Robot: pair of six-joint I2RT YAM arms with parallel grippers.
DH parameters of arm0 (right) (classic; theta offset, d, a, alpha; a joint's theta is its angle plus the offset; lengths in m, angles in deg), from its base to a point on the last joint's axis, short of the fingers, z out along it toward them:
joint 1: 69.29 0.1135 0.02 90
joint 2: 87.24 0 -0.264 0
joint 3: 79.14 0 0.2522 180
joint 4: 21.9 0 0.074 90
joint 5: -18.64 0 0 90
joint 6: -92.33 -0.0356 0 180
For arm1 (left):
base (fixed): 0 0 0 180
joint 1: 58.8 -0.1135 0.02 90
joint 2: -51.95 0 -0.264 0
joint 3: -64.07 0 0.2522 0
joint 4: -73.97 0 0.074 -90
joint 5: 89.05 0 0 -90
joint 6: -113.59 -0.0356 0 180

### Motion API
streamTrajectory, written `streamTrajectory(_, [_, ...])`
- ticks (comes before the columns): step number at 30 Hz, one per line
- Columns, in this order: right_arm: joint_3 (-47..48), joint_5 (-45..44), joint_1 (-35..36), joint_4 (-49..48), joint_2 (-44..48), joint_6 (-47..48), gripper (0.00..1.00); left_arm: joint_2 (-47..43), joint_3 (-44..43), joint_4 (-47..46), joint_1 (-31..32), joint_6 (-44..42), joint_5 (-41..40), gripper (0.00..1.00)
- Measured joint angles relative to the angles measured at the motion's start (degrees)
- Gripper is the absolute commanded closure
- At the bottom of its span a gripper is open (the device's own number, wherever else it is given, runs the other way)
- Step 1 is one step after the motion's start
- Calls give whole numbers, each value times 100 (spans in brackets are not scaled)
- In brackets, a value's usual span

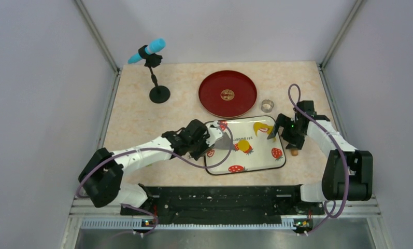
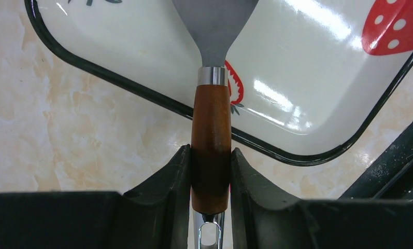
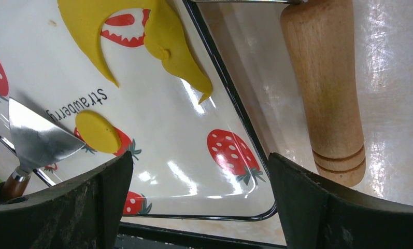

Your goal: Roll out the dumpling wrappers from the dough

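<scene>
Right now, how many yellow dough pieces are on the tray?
2. A large irregular patch near the tray's far right corner; a small round disc mid-tray, by the spatula blade. Another might hide under the blade.

Tray [image 1: 259,162] near-rt corner open; scraper [image 1: 224,139] lt, dough [image 1: 261,127] far, roller [image 3: 326,88] outside

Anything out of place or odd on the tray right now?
Nothing spilled or damaged. The flattened bright yellow dough sheet on the strawberry-print white tray is ragged, with a curved bite missing; one small round yellow disc lies apart by the metal spatula tip. The tan wooden roller lies off the tray, on the table.
</scene>
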Motion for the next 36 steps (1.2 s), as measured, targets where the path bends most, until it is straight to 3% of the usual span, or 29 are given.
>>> streamTrajectory(36, [0,208,-2,-46,-48,4,1,1102,-890,293,494,118,-984,100])
